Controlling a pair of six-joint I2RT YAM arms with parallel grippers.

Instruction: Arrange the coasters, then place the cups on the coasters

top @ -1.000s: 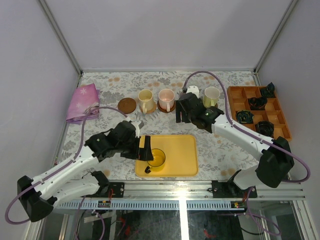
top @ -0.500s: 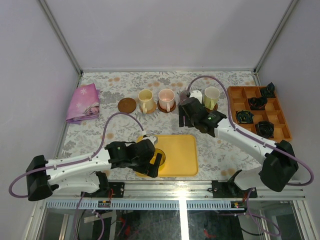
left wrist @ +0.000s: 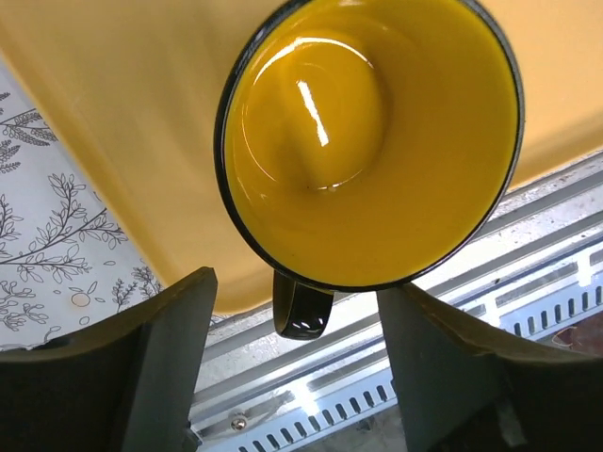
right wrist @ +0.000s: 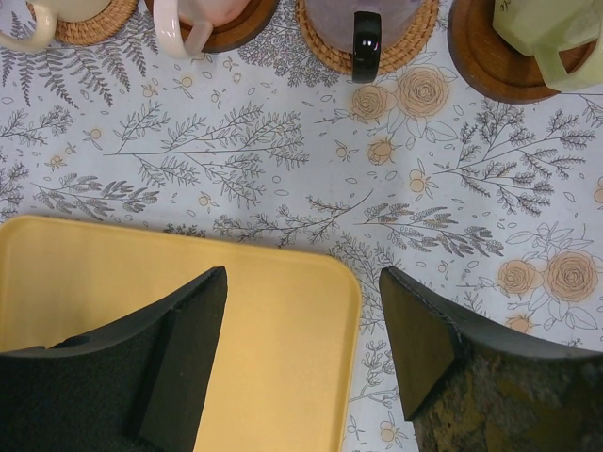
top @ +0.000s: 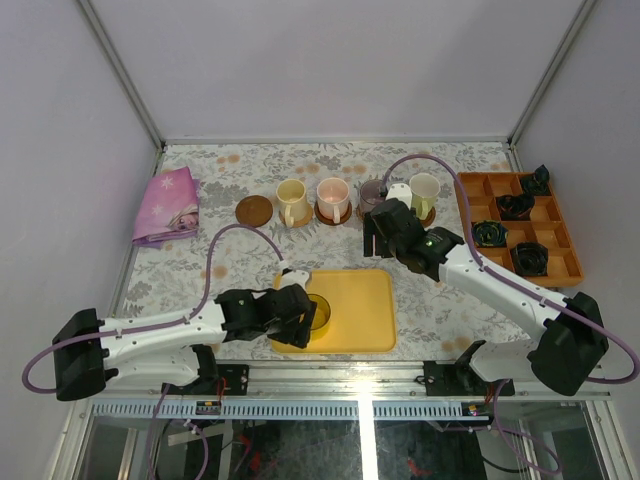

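1. Folded pink cloth (top: 165,205): far left of the flowered table (top: 200,275).
2. Bare coaster (top: 254,211): dark brown, nothing on it, just left of the cup row.
3. Cream cup (top: 291,199): upright on a woven tan coaster (right wrist: 89,26).
4. Pink cup (top: 333,195): upright on a dark coaster (right wrist: 240,26), just beside the cream one.
5. Grey-purple cup (right wrist: 363,8): on a woven coaster (right wrist: 405,52), black handle turned toward the arms; partly hidden by the right arm in the overhead view.
6. Pale green cup (top: 424,190): on a dark coaster (right wrist: 490,61), last in the row.
7. Orange divided box (top: 466,200): far right, with small black objects (top: 490,233) in several compartments.
8. Yellow tray (top: 365,300): near edge, centre.
9. Yellow cup (left wrist: 367,141): upright on the tray's left part, on no coaster, black handle (left wrist: 301,311) toward the near edge.
10. Left gripper (left wrist: 297,287): low at the yellow cup, fingers apart either side of the handle, nothing clamped.
11. Right gripper (right wrist: 303,275): above the tray's far right corner, short of the cup row, fingers spread, holding nothing.
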